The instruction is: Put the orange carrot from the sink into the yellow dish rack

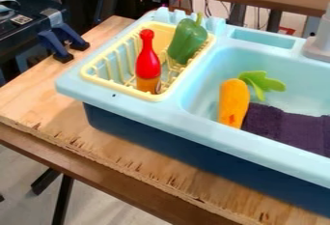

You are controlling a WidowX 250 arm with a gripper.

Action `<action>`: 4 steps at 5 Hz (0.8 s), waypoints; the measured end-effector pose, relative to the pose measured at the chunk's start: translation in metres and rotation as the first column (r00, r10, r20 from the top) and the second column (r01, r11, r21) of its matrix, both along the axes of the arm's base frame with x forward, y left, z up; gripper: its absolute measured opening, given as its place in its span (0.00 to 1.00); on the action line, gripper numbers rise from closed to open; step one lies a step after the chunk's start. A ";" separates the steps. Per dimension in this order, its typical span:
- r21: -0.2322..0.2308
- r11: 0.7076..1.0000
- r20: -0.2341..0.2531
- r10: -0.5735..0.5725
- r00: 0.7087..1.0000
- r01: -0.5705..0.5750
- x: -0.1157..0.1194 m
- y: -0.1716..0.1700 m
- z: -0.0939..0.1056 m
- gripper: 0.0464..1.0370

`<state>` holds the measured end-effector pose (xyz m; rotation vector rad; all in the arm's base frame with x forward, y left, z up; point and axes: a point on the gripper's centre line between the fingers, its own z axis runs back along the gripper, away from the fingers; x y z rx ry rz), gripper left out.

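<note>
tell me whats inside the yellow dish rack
The yellow rack holds a red and orange bottle and a green pepper. They cover part of its floor, so whatever lies behind or beneath them there cannot be seen.

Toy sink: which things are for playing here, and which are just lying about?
Probably for playing:
- toy sink
- orange carrot
- purple cloth
- yellow rack
- green pepper
- red-topped bottle

Probably just lying about:
- dark blue clamps

Looks like a lab or workshop, with a toy sink [138, 104] on a rough plywood tabletop [38, 98], blue clamps [53, 46] alongside and cables [259, 16] behind.
</note>
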<state>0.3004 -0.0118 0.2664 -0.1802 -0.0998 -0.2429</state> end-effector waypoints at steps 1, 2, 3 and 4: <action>-0.002 1.000 -0.035 0.000 0.999 0.000 0.001 0.000 -0.010 0.97; -0.023 0.999 -0.039 0.026 0.999 -0.027 0.004 -0.014 -0.046 0.97; 0.050 0.999 0.020 0.020 1.000 -0.021 -0.001 -0.041 -0.052 0.97; 0.005 1.000 0.060 0.017 0.998 -0.017 -0.002 -0.058 -0.079 0.97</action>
